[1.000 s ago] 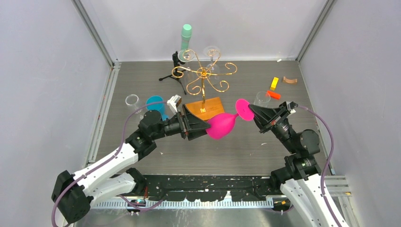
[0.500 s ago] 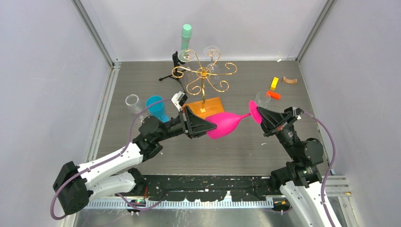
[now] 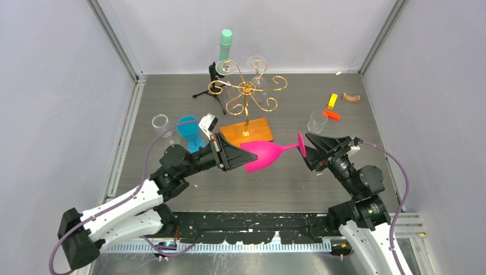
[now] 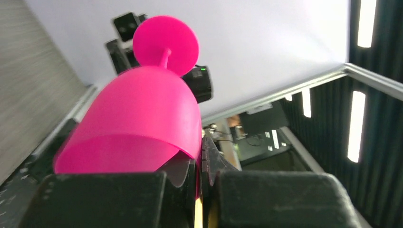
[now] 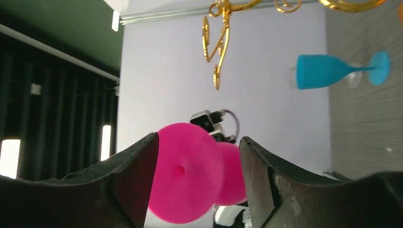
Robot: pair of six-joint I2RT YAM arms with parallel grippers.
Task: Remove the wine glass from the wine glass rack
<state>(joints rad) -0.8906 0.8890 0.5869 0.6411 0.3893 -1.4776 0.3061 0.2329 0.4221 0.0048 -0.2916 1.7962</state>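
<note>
The pink wine glass (image 3: 265, 153) lies sideways in the air in front of the wine glass rack (image 3: 247, 94), clear of its gold wire arms. My left gripper (image 3: 243, 156) is shut on the rim of the bowl, one finger inside and one outside; in the left wrist view the bowl (image 4: 142, 118) fills the frame above the left gripper (image 4: 202, 175). My right gripper (image 3: 306, 150) stands open at the glass's foot. The round pink foot (image 5: 183, 173) sits between its spread fingers (image 5: 135, 175) without being pinched.
Two clear glasses (image 3: 257, 63) hang on the rack's far side. A blue wine glass (image 3: 188, 129) and a clear cup (image 3: 160, 121) stand left. Another clear cup (image 3: 317, 120) and small orange and yellow blocks (image 3: 332, 107) are right. A black tripod (image 3: 215, 86) stands behind.
My left gripper has shut on the bowl's rim and my right gripper has opened off the foot. The glass has stayed about where it was, and the right gripper has come down.
</note>
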